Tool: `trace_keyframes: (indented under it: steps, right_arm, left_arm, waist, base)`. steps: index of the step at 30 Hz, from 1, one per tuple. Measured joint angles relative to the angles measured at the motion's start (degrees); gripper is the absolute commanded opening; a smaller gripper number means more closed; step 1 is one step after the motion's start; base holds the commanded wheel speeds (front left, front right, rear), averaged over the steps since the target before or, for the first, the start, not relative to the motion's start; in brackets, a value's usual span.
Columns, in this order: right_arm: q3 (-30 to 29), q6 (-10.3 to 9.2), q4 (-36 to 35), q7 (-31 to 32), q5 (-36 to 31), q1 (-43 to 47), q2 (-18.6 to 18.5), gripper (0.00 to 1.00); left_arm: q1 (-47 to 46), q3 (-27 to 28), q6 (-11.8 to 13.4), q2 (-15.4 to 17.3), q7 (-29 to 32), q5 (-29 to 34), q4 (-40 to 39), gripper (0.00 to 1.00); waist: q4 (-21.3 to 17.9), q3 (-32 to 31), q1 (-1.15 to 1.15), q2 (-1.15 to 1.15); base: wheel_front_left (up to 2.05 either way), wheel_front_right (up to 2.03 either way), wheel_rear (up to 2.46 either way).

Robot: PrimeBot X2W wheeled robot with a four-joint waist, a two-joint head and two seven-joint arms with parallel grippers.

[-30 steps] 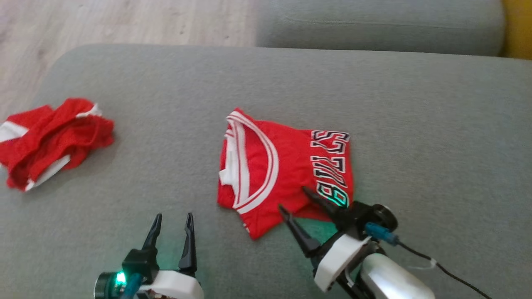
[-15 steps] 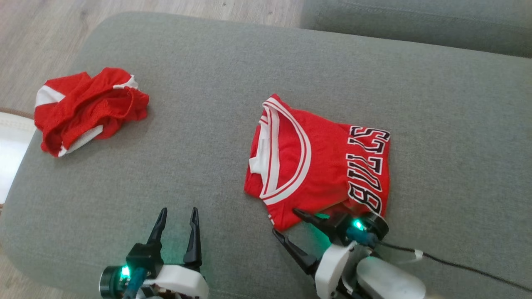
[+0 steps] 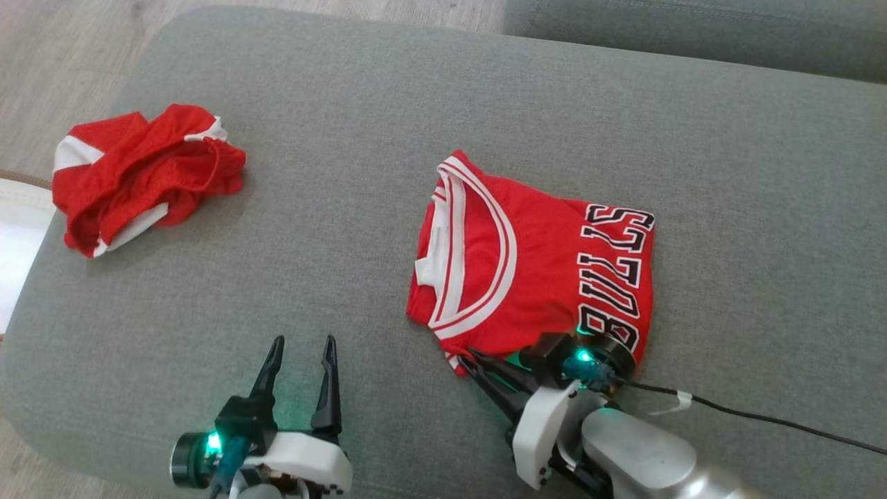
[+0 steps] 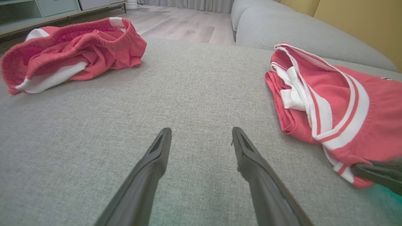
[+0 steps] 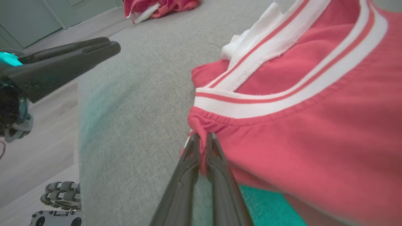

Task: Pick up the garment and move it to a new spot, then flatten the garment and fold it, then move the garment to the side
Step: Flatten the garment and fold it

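The garment, a folded red jersey with white trim and black lettering, lies in the middle of the grey sofa cushion. My right gripper is at its near left corner. The right wrist view shows that gripper shut on a bunched bit of the jersey hem just below the white band. My left gripper stands open over bare cushion to the left of the jersey, with nothing between its fingers. The jersey sits to the right in the left wrist view.
A crumpled pair of red shorts lies at the cushion's far left. Wooden floor and a pale rug lie beyond the left edge. Another sofa cushion runs along the back. A black cable trails from my right wrist.
My right gripper has gone from open to shut on the jersey's near corner. The head camera shifted, moving the whole picture. The left gripper stays open.
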Motion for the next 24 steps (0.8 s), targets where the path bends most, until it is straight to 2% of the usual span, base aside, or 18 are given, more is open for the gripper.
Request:
trace_keyframes:
  steps: [11, 13, 18, 21, 24]
  right_arm:
    - [1.5, 0.0, -3.7, -0.1, 5.3, -5.3, 2.4, 0.0]
    - [1.8, 0.0, -3.6, -0.1, 6.7, -5.6, 2.5, 1.0]
    - [-0.9, 0.0, -6.5, -0.1, 9.1, -5.6, 2.6, 1.0]
    - [-7.6, 0.0, -7.9, -0.1, 6.5, -5.5, 2.8, 1.0]
    - [-16.4, 0.0, -8.3, -0.1, 1.0, -5.1, 2.8, 1.0]
  left_arm:
    - [-1.5, -1.0, -0.5, 0.0, 0.0, 0.8, 0.3, 1.0]
    - [-1.7, -1.2, -0.5, 0.0, 0.0, 0.8, 0.5, 1.0]
    - [-1.8, -0.6, -0.6, 0.0, 0.0, 1.7, 0.8, 1.0]
    - [-1.8, 0.5, -0.6, 0.0, 0.0, 2.6, 0.7, 1.0]
    - [-2.0, 2.3, -0.6, 0.0, 0.0, 3.4, 0.5, 1.0]
  waist:
    - [0.8, -0.3, 0.0, 0.0]
    - [0.8, -0.5, 0.0, 0.0]
    - [-0.6, -0.7, 0.0, 0.0]
    - [-2.4, -1.0, 0.0, 0.0]
    - [-4.7, -1.2, 0.0, 0.0]
  base:
    - [0.0, 0.0, 0.0]
    - [0.0, 0.0, 0.0]
    - [0.0, 0.0, 0.0]
    - [0.0, 0.0, 0.0]
    - [0.0, 0.0, 0.0]
